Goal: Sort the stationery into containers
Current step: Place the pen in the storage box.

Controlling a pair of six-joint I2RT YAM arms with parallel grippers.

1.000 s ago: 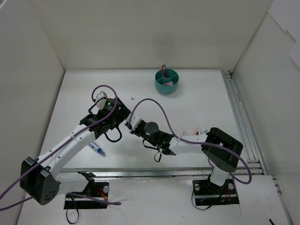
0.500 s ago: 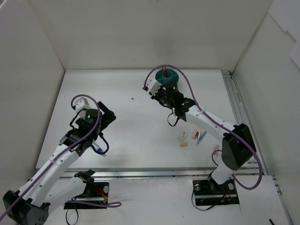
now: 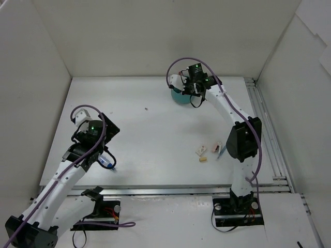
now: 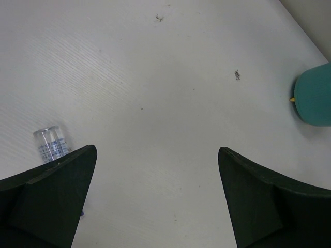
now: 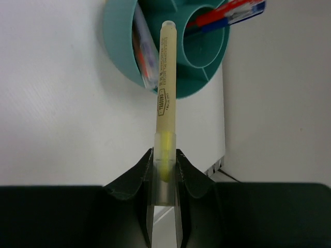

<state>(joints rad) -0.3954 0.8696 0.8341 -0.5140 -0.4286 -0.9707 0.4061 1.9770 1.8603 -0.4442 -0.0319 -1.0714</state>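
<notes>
Yellow pen (image 5: 165, 103) is pinched tight in the right jaws, and that arm has swung from mid-table right out to the cup (image 5: 116, 51). The pen's far end pokes out ahead of the jaws over the cup, so a drop looks like the next move! The left jaws have pulled back, spread and empty, with a blue-and-white pen (image 4: 50, 144) lying just beside one of them, and the erasers (image 3: 201, 151) wait on the table (image 3: 155, 134) well behind the right jaws.
</notes>
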